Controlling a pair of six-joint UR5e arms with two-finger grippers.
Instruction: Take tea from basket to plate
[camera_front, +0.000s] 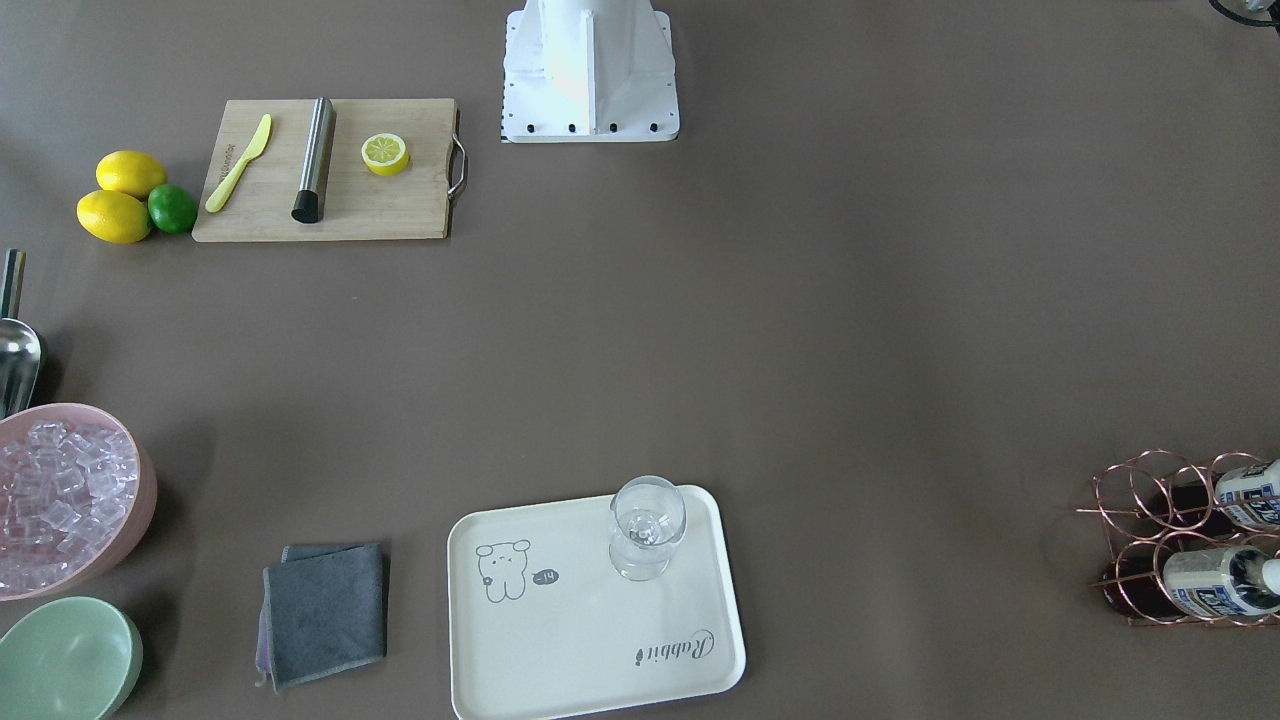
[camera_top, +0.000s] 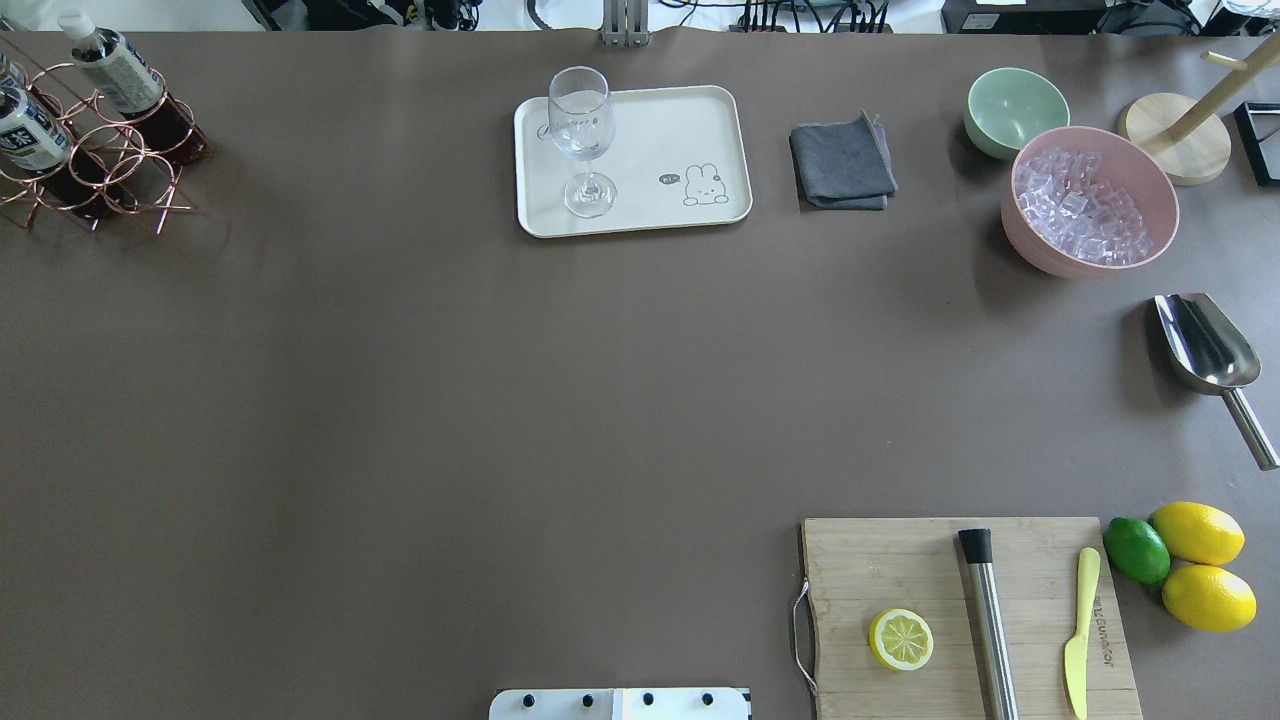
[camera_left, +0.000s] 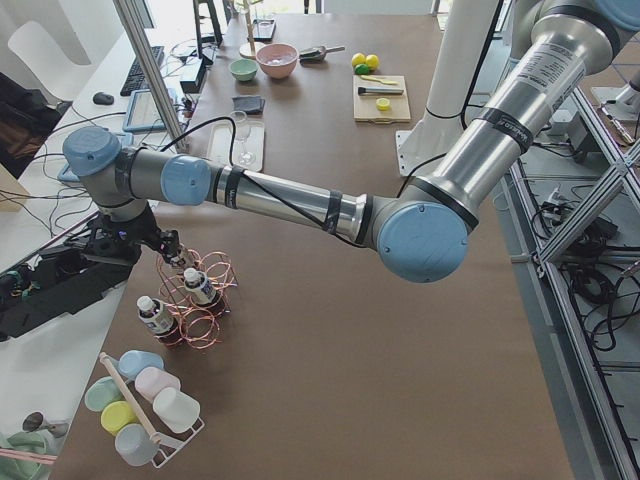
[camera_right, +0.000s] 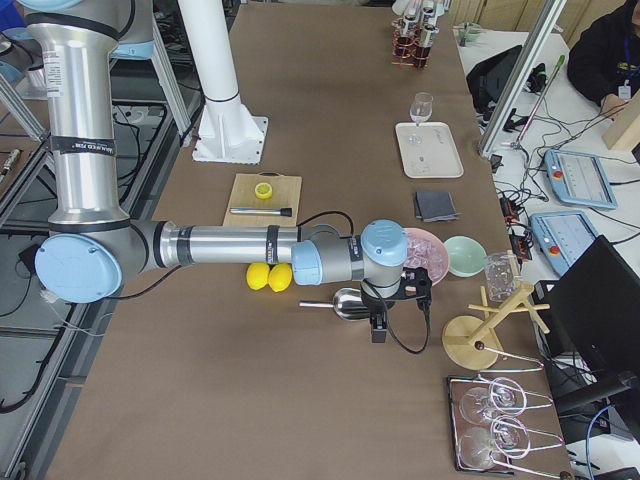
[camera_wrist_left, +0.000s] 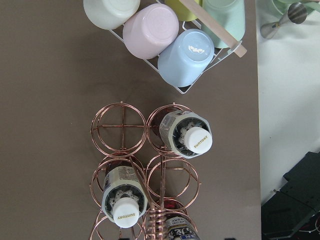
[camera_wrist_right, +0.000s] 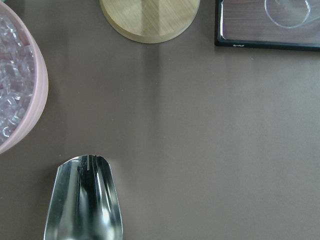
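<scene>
1. Front-facing: the plate (camera_front: 560, 650) lies nearest, with a clear glass (camera_front: 647, 525) upright on 1 corner. A grey cloth (camera_front: 325, 612) lies just beside the plate, and past it are a mint-green bowl (camera_front: 65, 655) and a pink bowl of ice (camera_front: 70, 500). The copper wire basket (camera_front: 1135, 500) stands at the right edge, well apart from the plate, holding tea bottles (camera_front: 1215, 583).
2. Overhead: a cutting board (camera_top: 900, 570) lies nearest, carrying a lemon half (camera_top: 901, 639), a metal cylinder (camera_top: 988, 625) and a yellow knife (camera_top: 1078, 640). The basket sits in the far left corner and the plate at the middle of the far edge.
3. Left side: a rack of pastel cups (camera_left: 140, 410) is nearest, with the basket just beyond it. The left gripper (camera_left: 172, 252) hangs over the basket, close to a bottle cap. Its jaws are partly open.
4. Right side: the right gripper (camera_right: 380, 322) hangs over a metal scoop (camera_right: 340, 303) beside the pink bowl of ice. Its jaws' state cannot be told.
5. Left wrist: 3 tea bottles stand upright in the basket's rings, white caps up, 1 of them cut off by the bottom edge.
6. Right wrist: the metal scoop is nearest, and the pink bowl of ice sits at the left edge.
</scene>
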